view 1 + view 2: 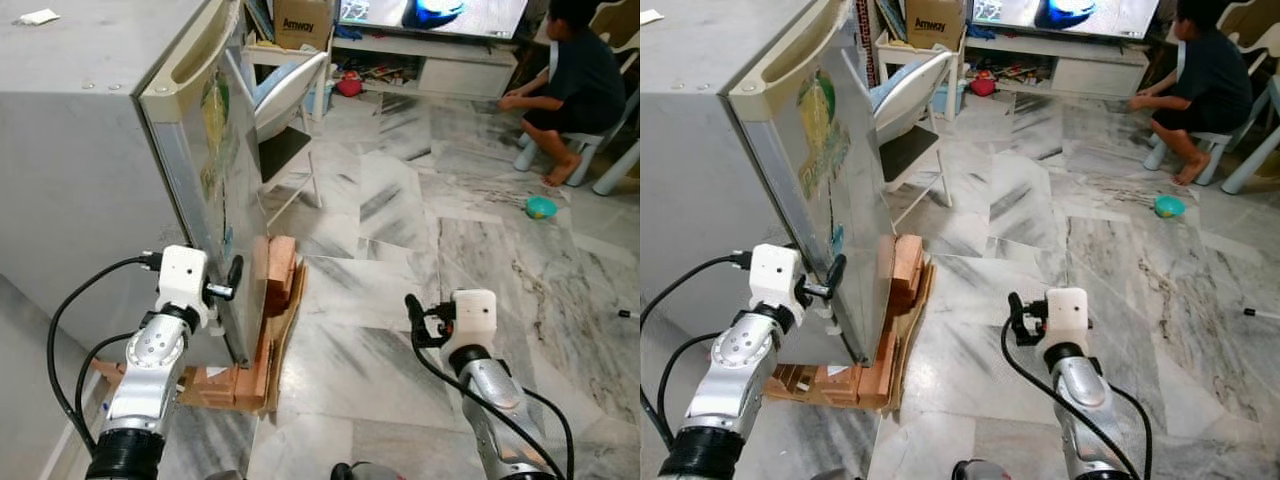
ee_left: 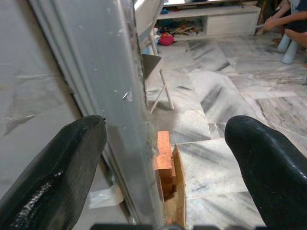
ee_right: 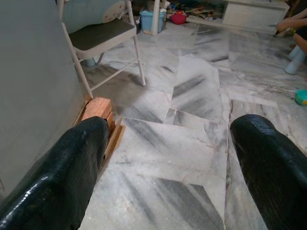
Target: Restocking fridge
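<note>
The small grey fridge with a pale handle strip along its top (image 1: pixel 120 150) is standing on the left, raised on orange wooden blocks and a sheet of cardboard (image 1: pixel 262 330), probably to keep it off the marble floor (image 1: pixel 400 270). Its door (image 1: pixel 835 230) is looking closed or nearly closed, and it is carrying faded yellow and green stickers.

The left gripper (image 1: pixel 231 283) is reaching to the free edge of the door, low down. In the left wrist view its two black fingers (image 2: pixel 62 167) are standing apart, one on each side of the door's thin edge, and I cannot tell if they are already touching it. I judge that the robot is placing them this way so that it can hook the edge and pull the door open, which has to come before any restocking.

The right gripper (image 1: pixel 412 318) is hovering over bare floor, well apart from the fridge. Its fingers (image 3: pixel 67 177) are also spread and are holding nothing. It seems to be waiting until the door is open.

No food or bottles for the fridge are visible near the robot, so the task is looking to be at an early stage.

Behind the fridge a white folding chair (image 1: pixel 290 110) is standing. Farther back, a person (image 1: pixel 570 80) is sitting on a low white stool, and a small teal bowl (image 1: pixel 541 207) is lying on the floor nearby.
</note>
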`<state>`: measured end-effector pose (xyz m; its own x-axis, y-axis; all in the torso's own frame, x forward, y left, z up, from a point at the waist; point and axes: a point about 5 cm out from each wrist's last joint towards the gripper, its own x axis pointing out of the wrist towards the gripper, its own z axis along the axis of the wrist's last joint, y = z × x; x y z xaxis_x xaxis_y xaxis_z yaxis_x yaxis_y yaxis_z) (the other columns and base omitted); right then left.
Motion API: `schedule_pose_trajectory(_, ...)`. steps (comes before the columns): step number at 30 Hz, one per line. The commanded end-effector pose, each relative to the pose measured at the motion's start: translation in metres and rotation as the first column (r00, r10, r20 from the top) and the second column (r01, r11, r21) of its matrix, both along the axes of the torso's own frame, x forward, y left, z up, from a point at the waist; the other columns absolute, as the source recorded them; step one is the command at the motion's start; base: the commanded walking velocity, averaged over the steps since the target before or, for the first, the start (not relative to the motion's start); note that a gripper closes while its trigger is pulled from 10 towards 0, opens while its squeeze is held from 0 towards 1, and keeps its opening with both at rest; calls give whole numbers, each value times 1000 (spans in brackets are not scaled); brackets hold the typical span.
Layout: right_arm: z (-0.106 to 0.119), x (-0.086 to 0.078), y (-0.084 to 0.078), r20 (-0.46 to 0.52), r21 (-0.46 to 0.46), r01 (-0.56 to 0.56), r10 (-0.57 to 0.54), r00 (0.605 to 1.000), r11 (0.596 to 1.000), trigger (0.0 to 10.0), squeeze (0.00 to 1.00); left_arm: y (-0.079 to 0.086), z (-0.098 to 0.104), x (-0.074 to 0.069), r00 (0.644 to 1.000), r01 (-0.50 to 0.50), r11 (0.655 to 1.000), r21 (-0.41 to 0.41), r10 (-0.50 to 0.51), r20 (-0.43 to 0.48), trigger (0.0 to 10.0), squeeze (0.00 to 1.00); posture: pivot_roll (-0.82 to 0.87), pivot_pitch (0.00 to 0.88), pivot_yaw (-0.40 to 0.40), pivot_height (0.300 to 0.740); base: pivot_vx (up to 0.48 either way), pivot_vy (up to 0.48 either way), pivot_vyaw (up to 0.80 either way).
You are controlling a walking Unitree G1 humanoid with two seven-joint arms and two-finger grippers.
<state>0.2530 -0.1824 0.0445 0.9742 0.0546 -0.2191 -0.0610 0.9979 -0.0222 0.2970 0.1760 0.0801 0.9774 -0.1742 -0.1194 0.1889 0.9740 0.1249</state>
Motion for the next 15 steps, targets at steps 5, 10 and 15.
schedule_pose_trajectory(5,2,-5,-4,-6,-11,13,-13,1000,1000,10000,0,-3,3,13,1000,-8,1000,16,8,10,10000,0,13,69,-39,740,0,0,0)
schedule_pose_trajectory(10,3,-9,-8,-12,-15,12,-12,1000,1000,10000,0,-3,4,21,1000,-28,999,23,28,1,10000,0,8,77,-39,740,0,0,0)
schedule_pose_trajectory(15,1,-16,-12,-38,-25,8,-9,999,1000,10000,0,-11,8,36,1000,-26,999,20,26,-2,10000,0,2,85,-39,740,0,0,0)
